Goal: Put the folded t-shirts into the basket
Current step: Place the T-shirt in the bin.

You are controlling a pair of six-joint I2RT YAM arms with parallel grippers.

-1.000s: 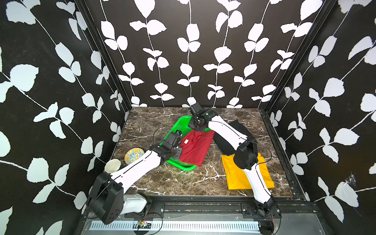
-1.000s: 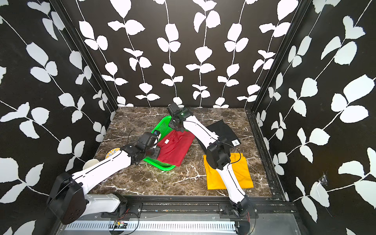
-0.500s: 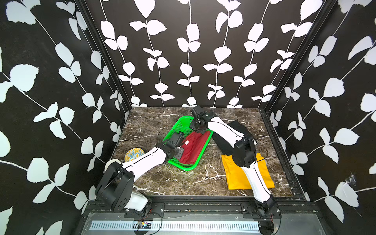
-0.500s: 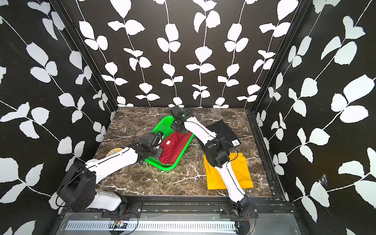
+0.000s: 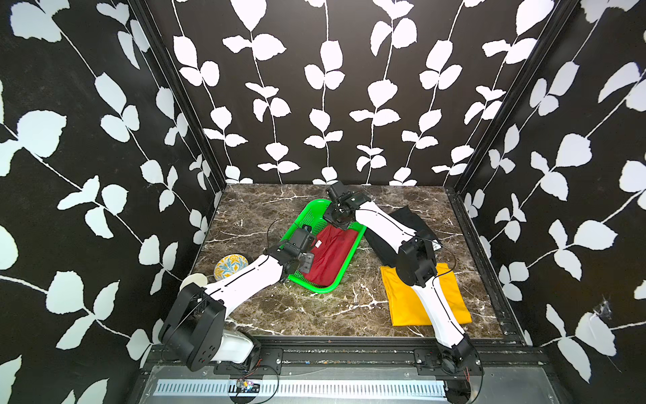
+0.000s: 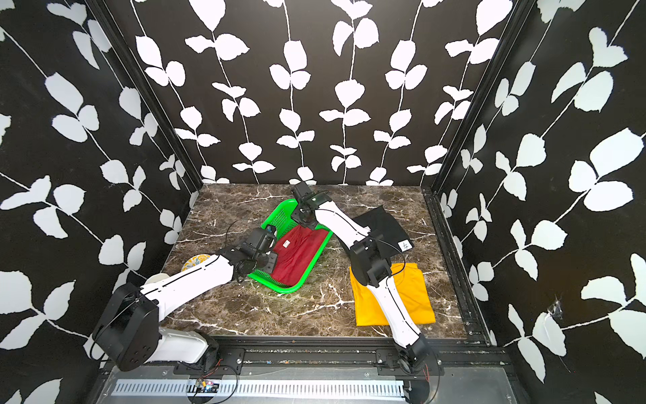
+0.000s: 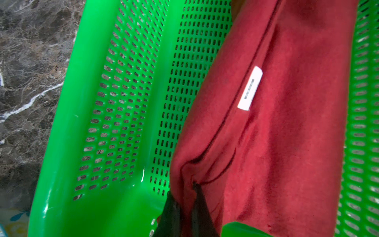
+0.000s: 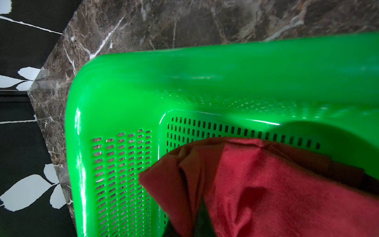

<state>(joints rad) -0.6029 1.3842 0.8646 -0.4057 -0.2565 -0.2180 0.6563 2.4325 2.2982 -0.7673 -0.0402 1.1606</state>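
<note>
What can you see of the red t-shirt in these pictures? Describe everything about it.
The red t-shirt is plain dark red cloth, folded, with a small white neck label and a stitched seam beside it. It lies lengthwise inside the green basket, creased rather than flat, covering most of the perforated floor. The left gripper is shut on one bunched end, the right gripper on the opposite end, so the cloth puckers at both grips.

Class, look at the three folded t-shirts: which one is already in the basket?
The red t-shirt: it lies inside the green basket. The black t-shirt and the yellow t-shirt lie on the table outside it.
</note>
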